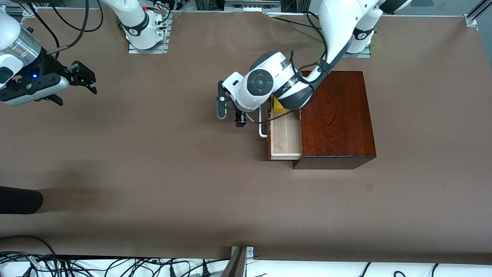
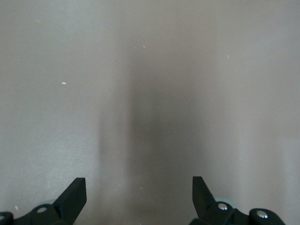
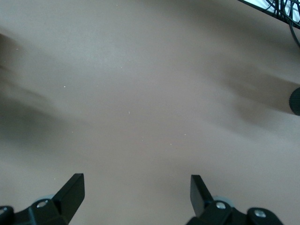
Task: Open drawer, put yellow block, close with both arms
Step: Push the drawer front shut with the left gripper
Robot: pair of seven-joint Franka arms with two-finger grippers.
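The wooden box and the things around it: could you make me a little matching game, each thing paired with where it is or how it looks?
Things:
1. drawer
2. yellow block
3. left gripper
4. right gripper

States:
A. lying in the drawer
B. pulled out of the box
C. open over bare table at the right arm's end
D. open, empty, over the table in front of the drawer

Pairs: 1-B, 2-A, 3-D, 4-C

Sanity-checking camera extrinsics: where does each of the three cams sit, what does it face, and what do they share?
Front view: high, across the table, facing the bases; sees both arms, the open drawer with the yellow block inside, the left gripper beside its handle.
Left wrist view: on the left wrist, facing bare table; open fingertips show.
Right wrist view: on the waiting right arm, facing bare table; right gripper open.
Shared: the brown table surface only.
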